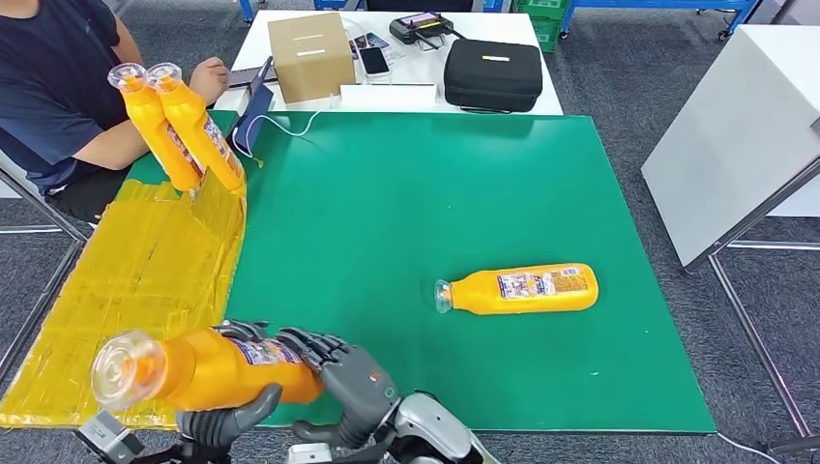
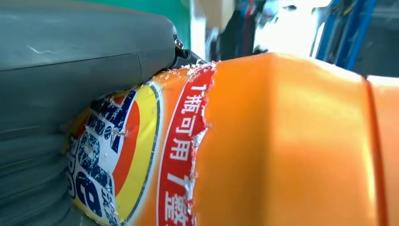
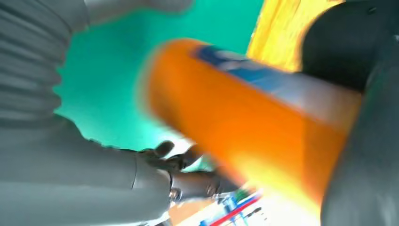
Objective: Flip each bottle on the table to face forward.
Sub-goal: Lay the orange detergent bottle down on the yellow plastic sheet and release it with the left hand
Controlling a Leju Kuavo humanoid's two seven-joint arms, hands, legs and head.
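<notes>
An orange bottle (image 1: pixel 208 367) hangs on its side over the table's near left corner, with its clear cap pointing left. My left hand (image 1: pixel 224 418) grips it from below, and its torn label (image 2: pixel 141 155) shows close up in the left wrist view. My right hand (image 1: pixel 340 372) wraps its fingers over the bottle's base end; the right wrist view shows the bottle (image 3: pixel 244 117) blurred beside that hand (image 3: pixel 94 174). A second orange bottle (image 1: pixel 522 288) lies on the green mat (image 1: pixel 406 193), cap pointing left. Two more bottles (image 1: pixel 179 126) stand on the yellow sheet (image 1: pixel 145 271).
A person (image 1: pixel 68 87) sits at the far left corner, with a hand near the standing bottles. Behind the green mat a white table (image 1: pixel 406 72) carries a cardboard box (image 1: pixel 311 55), a black case (image 1: pixel 493 74) and phones. Another white table (image 1: pixel 735 135) stands to the right.
</notes>
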